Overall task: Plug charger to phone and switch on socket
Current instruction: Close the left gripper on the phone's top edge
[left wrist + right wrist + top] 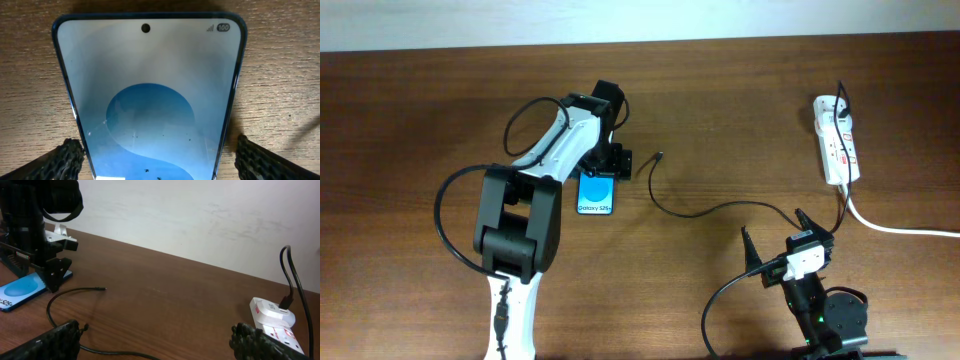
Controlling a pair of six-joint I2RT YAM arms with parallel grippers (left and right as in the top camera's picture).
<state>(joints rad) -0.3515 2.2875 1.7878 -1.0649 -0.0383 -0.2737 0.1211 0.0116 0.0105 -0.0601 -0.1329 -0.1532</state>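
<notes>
Two arms work over a wooden tabletop. Step in hand, by my reading: pre-grasp, w/ nothing plugged at the phone end yet. Spread wide, left fingers straddle phone, one beside each long edge and apart from both, so no pinch. Phone lies flat, screen up, left of centre. Likewise spread and empty, right fingers sit well above the tabletop nr their own base, btwn phone and socket. Loose curve of charger crosses the tabletop. Its tip lies free near phone's right side, not touching it. Its far end appears seated in socket, which lies at far right; switch position too small to tell. Next move (judgement): one arm must take the cable close behind the tip and turn it to face the phone's port. Port not visible here, prob. on a short edge. Left fingers could close to steady phone meanwhile. Socket switch comes after.
</notes>
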